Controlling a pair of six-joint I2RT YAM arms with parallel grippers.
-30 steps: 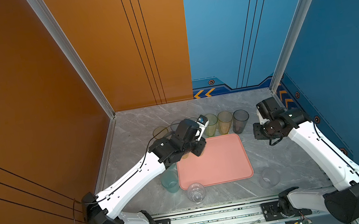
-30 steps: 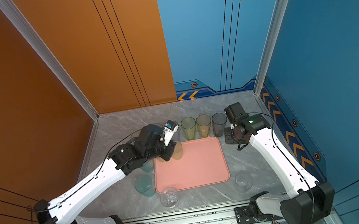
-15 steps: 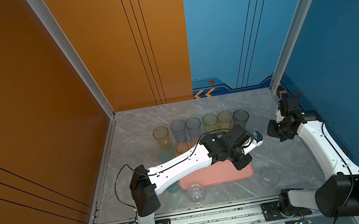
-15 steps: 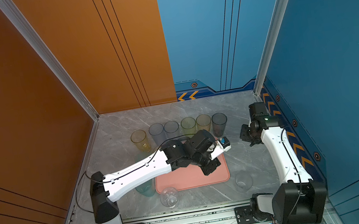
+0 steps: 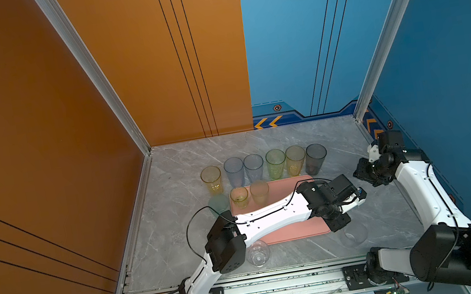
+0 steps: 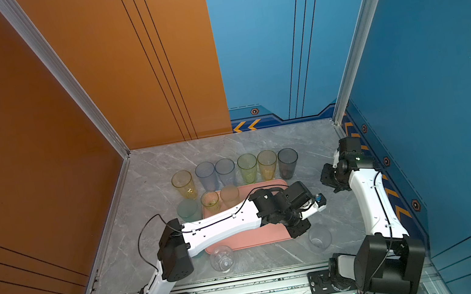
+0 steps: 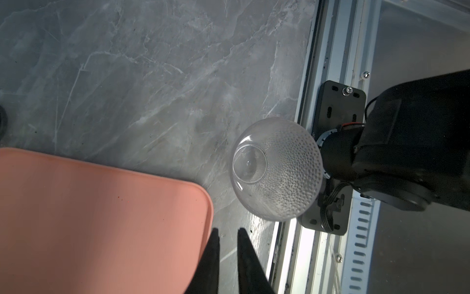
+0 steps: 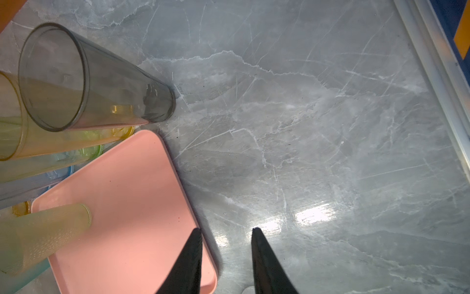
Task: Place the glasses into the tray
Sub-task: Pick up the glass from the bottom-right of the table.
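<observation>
Grey marble tabletop (image 5: pixel 178 195) runs between an orange wall at 9 o'clock and a blue wall at 3, reading a top view with the back wall at 12. From the 9 o'clock side, a teal glass (image 5: pixel 218 203) stands just off the left edge of the tray (image 5: pixel 282 190), and a clear glass (image 5: pixel 257 254) sits at 6, beside the left arm's elbow. Six tall glasses (image 5: pixel 254 167) line the tray's 12 o'clock side, all on the marble. Two short yellowish glasses (image 5: pixel 239 197) appear to stand in its 11 o'clock corner.

The left gripper (image 5: pixel 341 224) hangs over the tray's 5 o'clock corner. Its fingers are nearly together, with a thin gap and nothing between them. A dimpled clear glass (image 5: pixel 353 234) stands upright off the tray, mouth up and axis vertical, just beside that gripper at about its 4 o'clock. The right gripper (image 5: pixel 367 176) hovers near the tray's 1 o'clock corner, empty, with its jaws moderately apart, and is well clear of that glass.

The left gripper is the nearer one. It would likely need to spread wider to take the glass's wall.
</observation>
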